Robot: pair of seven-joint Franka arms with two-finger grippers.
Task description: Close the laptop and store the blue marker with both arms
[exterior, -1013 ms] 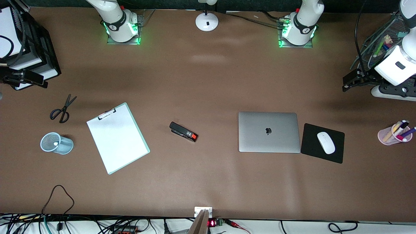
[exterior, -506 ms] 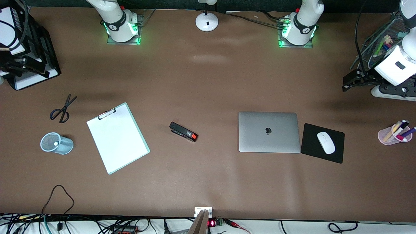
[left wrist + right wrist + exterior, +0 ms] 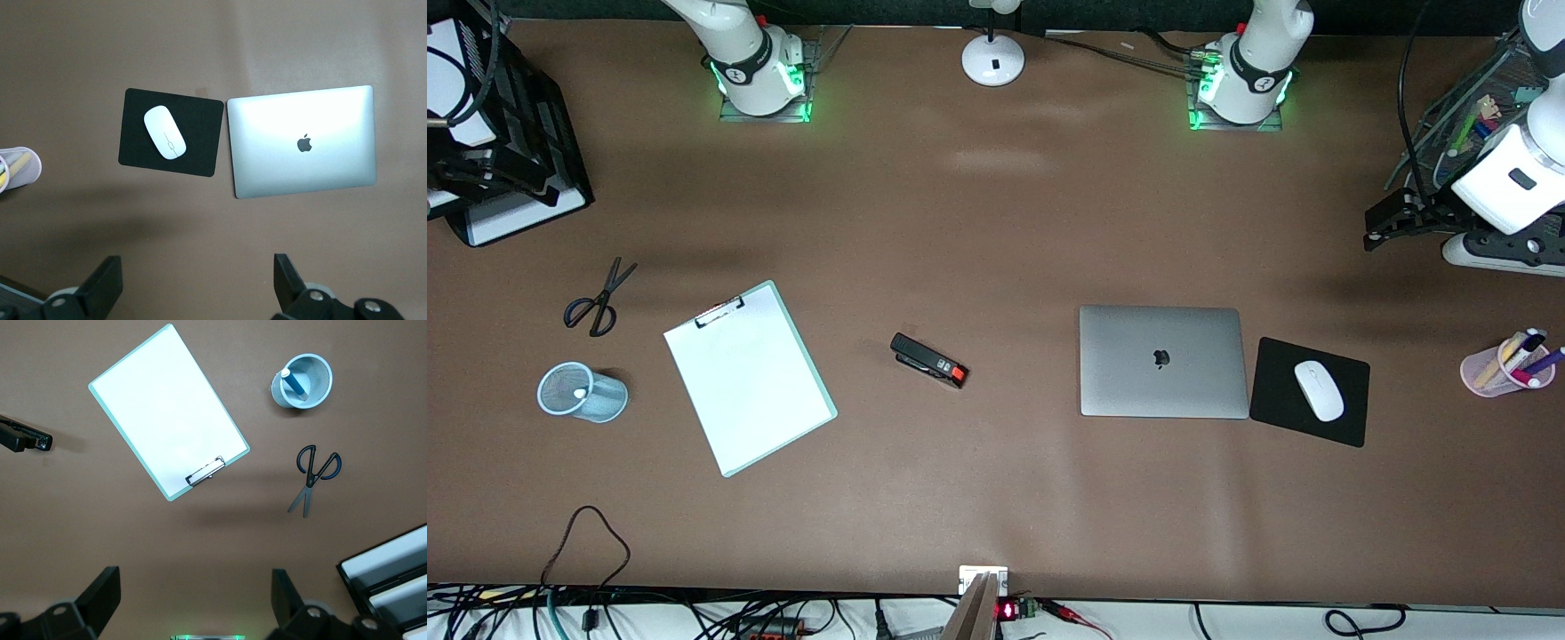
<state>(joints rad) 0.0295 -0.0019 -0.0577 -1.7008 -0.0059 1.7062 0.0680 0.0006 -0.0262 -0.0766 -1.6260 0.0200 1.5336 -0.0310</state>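
The laptop [image 3: 1163,360] lies shut on the brown table, its lid with the apple logo facing up; it also shows in the left wrist view [image 3: 301,141]. The blue marker [image 3: 293,383] stands in the light blue mesh cup [image 3: 319,367]; in the front view only its white end [image 3: 580,392] shows inside the cup [image 3: 600,400]. My left gripper [image 3: 1383,227] hangs open and empty over the left arm's end of the table, its fingers wide apart in its wrist view [image 3: 197,277]. My right gripper [image 3: 471,173] is open and empty over the black tray, also in its wrist view [image 3: 195,590].
A clipboard [image 3: 749,378], scissors [image 3: 596,298] and a black-and-red stapler [image 3: 929,360] lie toward the right arm's end. A black mouse pad [image 3: 1352,418] with a white mouse [image 3: 1319,389] lies beside the laptop. A pink pen cup [image 3: 1485,373] and a black paper tray [image 3: 560,169] stand at the table's ends.
My right gripper has drifted toward the robots' bases over the black tray. The left arm, the laptop and the marker have not moved.
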